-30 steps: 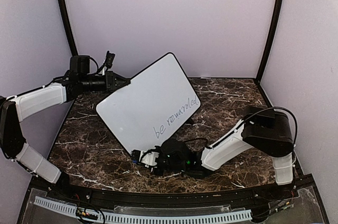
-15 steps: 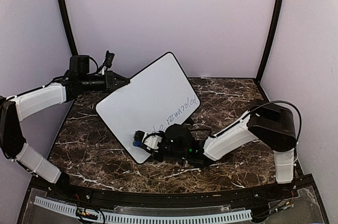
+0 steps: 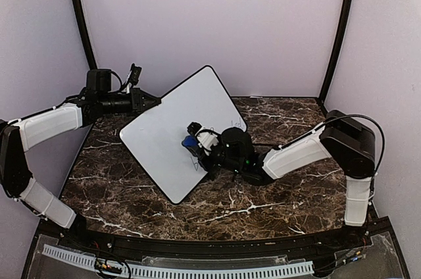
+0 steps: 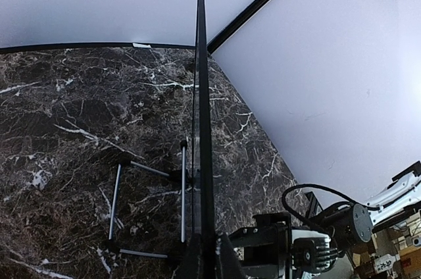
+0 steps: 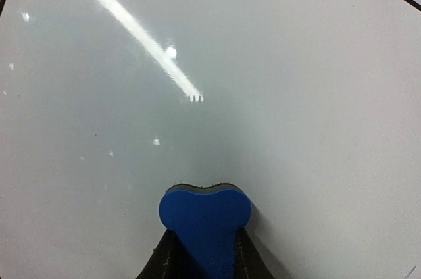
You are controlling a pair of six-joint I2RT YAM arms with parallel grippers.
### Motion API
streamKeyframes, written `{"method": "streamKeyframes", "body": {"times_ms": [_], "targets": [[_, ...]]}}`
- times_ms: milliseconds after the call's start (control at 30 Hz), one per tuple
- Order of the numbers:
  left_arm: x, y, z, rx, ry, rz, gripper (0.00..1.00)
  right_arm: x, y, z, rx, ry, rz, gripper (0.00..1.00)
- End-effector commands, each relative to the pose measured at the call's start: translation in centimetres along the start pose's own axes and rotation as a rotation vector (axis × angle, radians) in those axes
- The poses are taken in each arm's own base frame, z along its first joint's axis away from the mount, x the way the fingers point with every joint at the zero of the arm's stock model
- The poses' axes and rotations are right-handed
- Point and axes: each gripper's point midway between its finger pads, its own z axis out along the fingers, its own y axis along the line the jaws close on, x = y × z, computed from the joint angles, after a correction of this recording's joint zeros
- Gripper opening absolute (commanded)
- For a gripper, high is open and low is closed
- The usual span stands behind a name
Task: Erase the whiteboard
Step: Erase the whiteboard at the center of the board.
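The whiteboard point(image 3: 161, 131) stands tilted on the marble table, its face toward the right arm. My left gripper point(image 3: 143, 102) is shut on the board's upper left rim. In the left wrist view the board point(image 4: 200, 95) shows edge-on, running up from between the left gripper point(image 4: 204, 260) fingers. My right gripper point(image 3: 196, 142) is shut on a blue eraser point(image 3: 190, 141) and presses it against the middle of the board. In the right wrist view the eraser point(image 5: 205, 216) sits flat on the white surface point(image 5: 276, 62), squeezed by the right gripper point(image 5: 204, 256). Writing remains near the board's right edge, partly hidden behind my right gripper.
A thin metal wire stand point(image 4: 148, 190) lies on the marble table point(image 3: 289, 187) behind the board. Purple walls and two black posts point(image 3: 337, 35) enclose the back and sides. The right arm's elbow point(image 3: 348, 144) rises at the right.
My right gripper has swept the eraser from the board's lower corner up to its middle, but most of the writing is still there. The left gripper and board have not moved.
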Motion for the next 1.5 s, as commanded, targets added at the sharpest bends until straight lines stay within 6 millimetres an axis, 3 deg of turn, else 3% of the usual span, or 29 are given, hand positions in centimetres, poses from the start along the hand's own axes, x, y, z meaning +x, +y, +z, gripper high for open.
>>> {"method": "streamKeyframes", "body": {"times_ms": [0, 300, 533, 700, 967, 1167, 1467], "targets": [[1.9, -3.2, 0.2, 0.116, 0.079, -0.002, 0.0, 5.7, -1.3, -0.7, 0.033, 0.202, 0.062, 0.22], [2.0, -2.9, 0.3, 0.11, 0.082, -0.007, 0.0, 9.3, 0.8, -3.6, -0.016, 0.379, 0.053, 0.22], [2.0, -2.7, 0.4, 0.1, 0.081, -0.012, 0.0, 11.0, 5.0, -6.0, -0.132, 0.458, -0.016, 0.21], [2.0, -2.8, 0.3, 0.102, 0.079, -0.009, 0.0, 11.5, 5.8, -6.3, -0.142, 0.481, -0.016, 0.21], [2.0, -2.8, 0.3, 0.103, 0.08, -0.011, 0.0, 7.9, 3.1, -3.4, 0.017, 0.404, -0.018, 0.22], [2.1, -2.8, 0.4, 0.102, 0.082, -0.01, 0.0, 4.7, 3.0, -1.1, 0.028, 0.339, -0.035, 0.22], [2.0, -2.8, 0.4, 0.106, 0.083, -0.012, 0.0, 2.2, 3.3, -0.8, 0.014, 0.27, -0.019, 0.22]]}}
